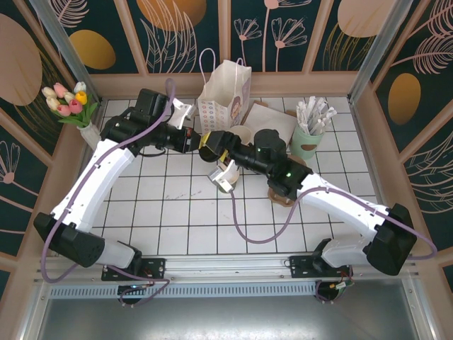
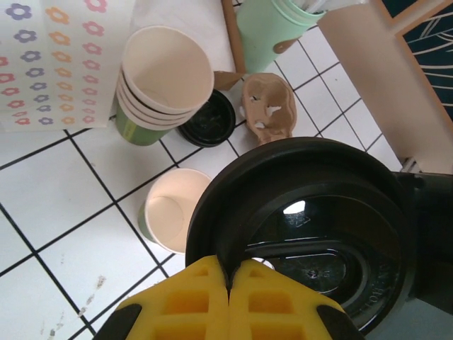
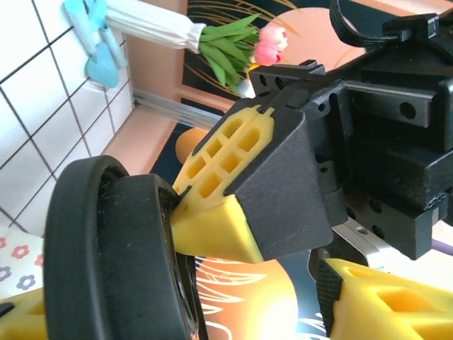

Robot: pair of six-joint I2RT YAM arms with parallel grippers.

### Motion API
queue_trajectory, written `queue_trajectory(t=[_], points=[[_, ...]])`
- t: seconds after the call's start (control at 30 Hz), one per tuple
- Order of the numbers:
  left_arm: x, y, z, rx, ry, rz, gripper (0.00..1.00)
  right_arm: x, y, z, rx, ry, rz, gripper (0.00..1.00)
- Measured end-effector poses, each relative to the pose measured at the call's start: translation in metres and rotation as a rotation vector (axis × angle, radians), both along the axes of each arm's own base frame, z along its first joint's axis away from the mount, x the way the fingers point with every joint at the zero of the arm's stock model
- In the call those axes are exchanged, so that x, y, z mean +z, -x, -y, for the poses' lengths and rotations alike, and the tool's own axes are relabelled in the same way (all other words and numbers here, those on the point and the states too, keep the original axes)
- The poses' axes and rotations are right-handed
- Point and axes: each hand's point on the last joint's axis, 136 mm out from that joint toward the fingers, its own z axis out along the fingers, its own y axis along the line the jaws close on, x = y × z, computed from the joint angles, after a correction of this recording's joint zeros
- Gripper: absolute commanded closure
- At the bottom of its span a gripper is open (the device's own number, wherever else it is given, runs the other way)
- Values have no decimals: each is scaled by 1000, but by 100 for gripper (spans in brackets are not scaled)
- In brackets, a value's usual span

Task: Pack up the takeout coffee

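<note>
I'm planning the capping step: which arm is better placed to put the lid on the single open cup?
Left, probably. Its end effector is shut on the rim of the black lid, with the open green cup on the tiles just below; the right end effector stands open.

No text, brand or number is legible. The round black plastic lid [image 2: 304, 170] bears raised lettering near its rim, too small to read. The white paper bag [image 2: 49, 57] carries printed flowers.
</note>
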Motion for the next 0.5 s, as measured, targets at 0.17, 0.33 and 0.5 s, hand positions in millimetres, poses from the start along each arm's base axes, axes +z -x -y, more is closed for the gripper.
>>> queue_trajectory(t=[0.17, 0.33, 0.5], points=[[-1, -10, -2, 36, -20, 13, 100, 19, -4, 3, -77, -60, -293, 1], [5, -15, -5, 71, -29, 33, 100, 25, -8, 15, -162, -151, -581, 1], [3, -30, -13, 154, -60, 74, 100, 29, 1, 31, -183, -316, -853, 1]])
